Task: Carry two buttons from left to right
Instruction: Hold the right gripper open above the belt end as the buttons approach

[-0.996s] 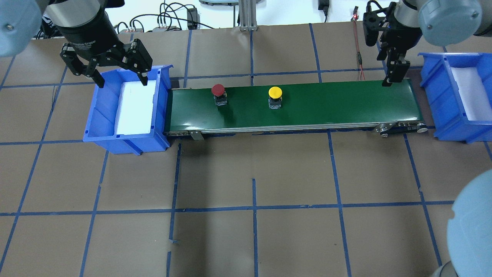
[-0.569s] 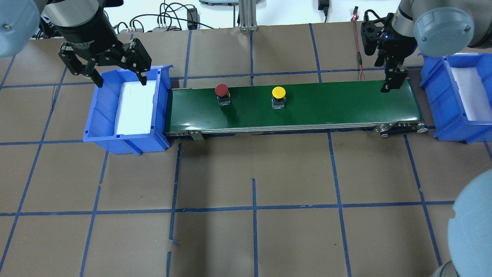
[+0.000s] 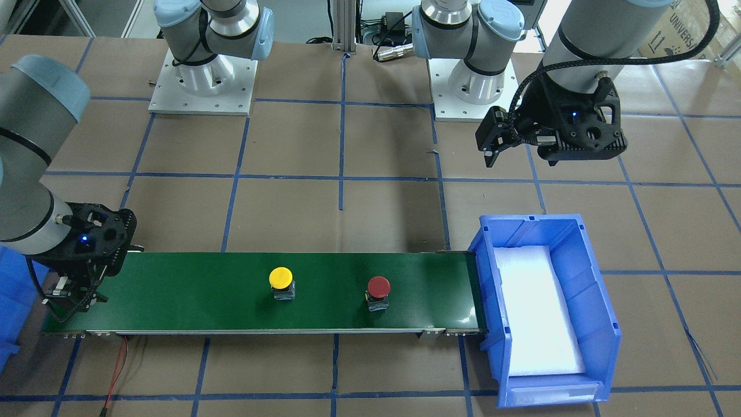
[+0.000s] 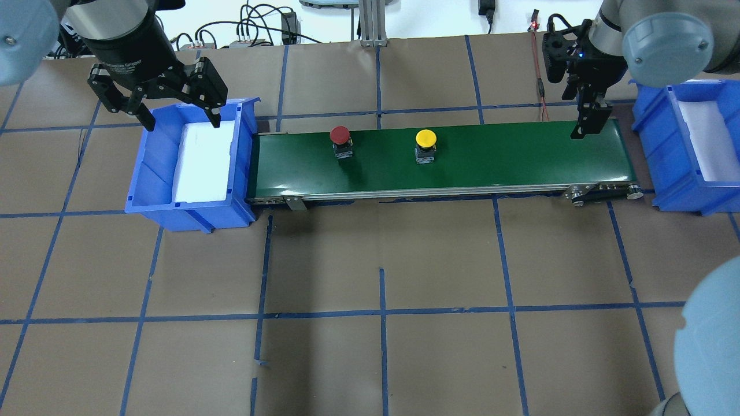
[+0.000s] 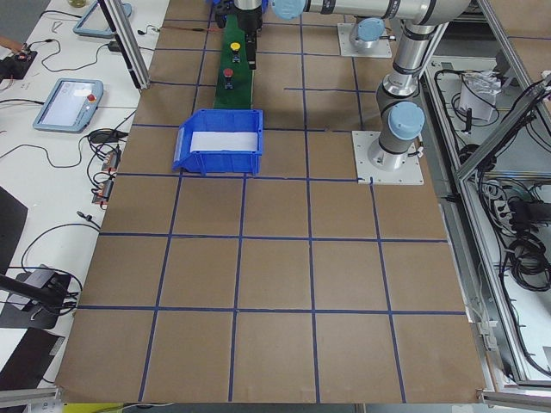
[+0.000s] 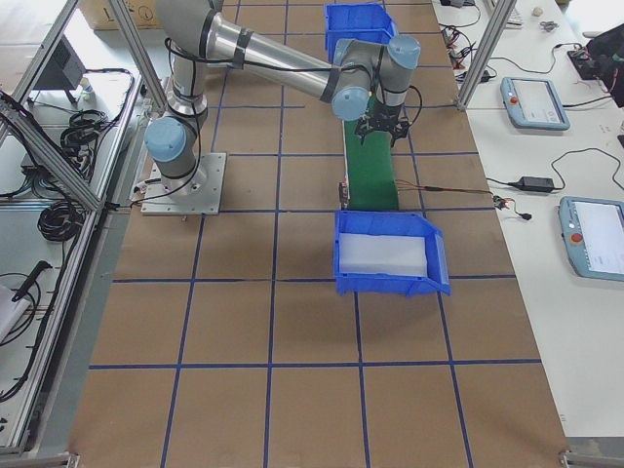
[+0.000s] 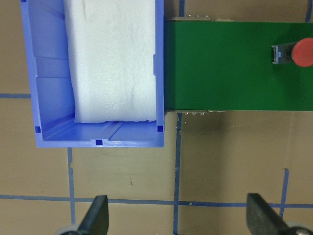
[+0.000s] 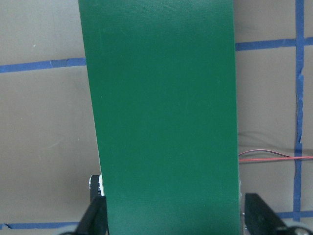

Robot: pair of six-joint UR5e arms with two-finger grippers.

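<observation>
The red button [image 4: 340, 136] and the yellow button [image 4: 426, 138] stand upright on the green conveyor belt [image 4: 509, 162], red on its left part, yellow near the middle. Both also show in the front-facing view, red [image 3: 379, 285] and yellow [image 3: 281, 278]. My left gripper [image 4: 184, 120] is open and empty above the far end of the left blue bin [image 4: 191, 211]; its wrist view shows the red button [image 7: 299, 53] at the right edge. My right gripper [image 4: 585, 128] is open and empty over the belt's right end, its fingers [image 8: 258, 215] spanning the belt's width.
A second blue bin [image 4: 665, 190] with white foam lining stands just past the belt's right end. A red wire [image 4: 543, 98] lies behind the belt near my right gripper. Cables and a metal post sit along the table's far edge.
Both buttons have travelled a little to the right along the belt. My right gripper has stayed nearly in place over the belt's end. The left gripper has stayed in place.
</observation>
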